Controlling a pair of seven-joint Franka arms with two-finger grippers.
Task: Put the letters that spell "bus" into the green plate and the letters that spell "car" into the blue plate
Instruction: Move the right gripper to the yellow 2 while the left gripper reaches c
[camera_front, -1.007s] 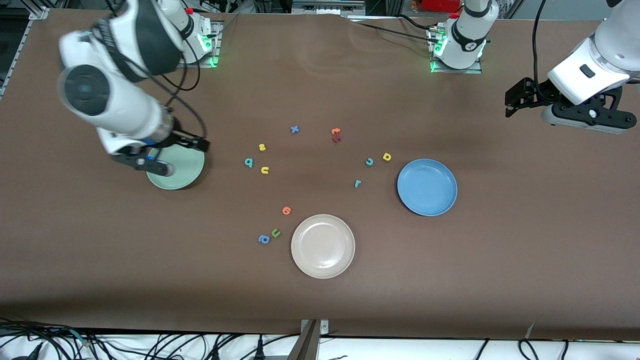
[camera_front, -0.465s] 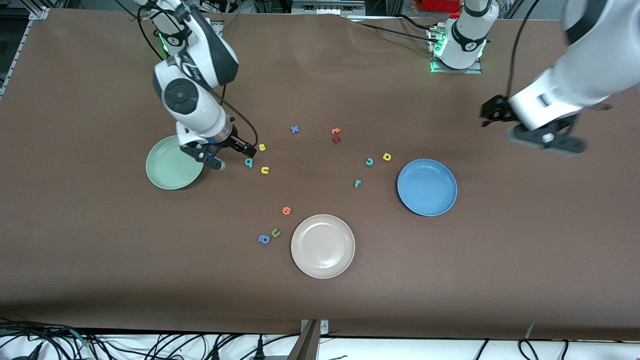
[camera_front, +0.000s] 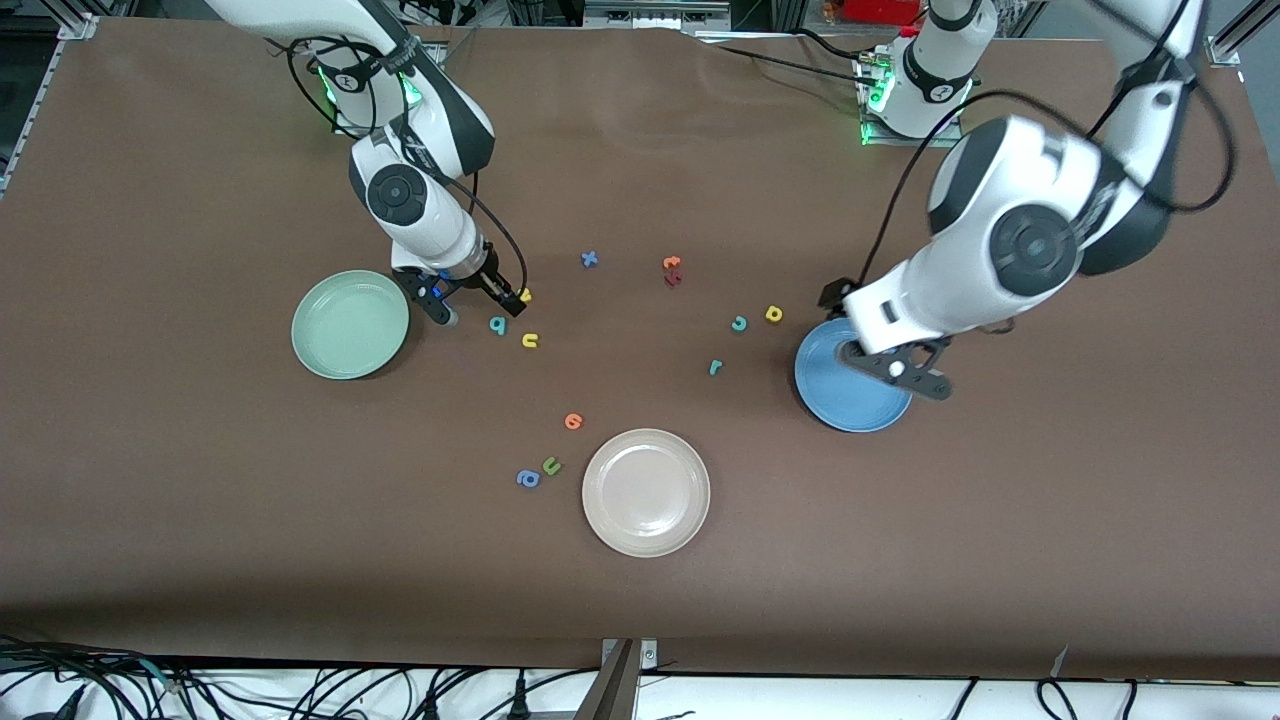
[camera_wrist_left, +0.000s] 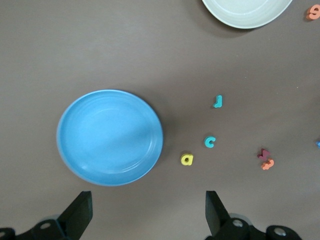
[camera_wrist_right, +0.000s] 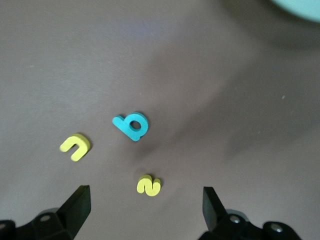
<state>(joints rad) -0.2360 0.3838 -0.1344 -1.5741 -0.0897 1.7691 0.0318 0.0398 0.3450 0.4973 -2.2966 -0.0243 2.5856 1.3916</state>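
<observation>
The teal "b" (camera_front: 497, 324) (camera_wrist_right: 131, 126), yellow "u" (camera_front: 530, 341) (camera_wrist_right: 75, 146) and yellow "s" (camera_front: 524, 295) (camera_wrist_right: 148, 185) lie in a small group beside the green plate (camera_front: 350, 325). My right gripper (camera_front: 478, 308) (camera_wrist_right: 145, 210) hangs open over this group, with the "s" just ahead of its gap. The teal "c" (camera_front: 739, 323) (camera_wrist_left: 210, 142), yellow "a" (camera_front: 773, 314) (camera_wrist_left: 186, 159) and teal "r" (camera_front: 715, 367) (camera_wrist_left: 218, 101) lie beside the blue plate (camera_front: 853, 400) (camera_wrist_left: 110, 137). My left gripper (camera_front: 880, 340) (camera_wrist_left: 147, 215) is open and empty over that plate's rim.
A beige plate (camera_front: 646, 492) sits nearest the front camera, with an orange rounded letter (camera_front: 572, 421), a green "u" (camera_front: 551, 465) and a blue "a" (camera_front: 528, 479) beside it. A blue "x" (camera_front: 589, 259), an orange "t" (camera_front: 671, 263) and a dark red piece (camera_front: 672, 279) lie toward the bases.
The right gripper moved from over the green plate to over the "b", "u", "s" group. The left arm swung in from its end of the table to the blue plate.
</observation>
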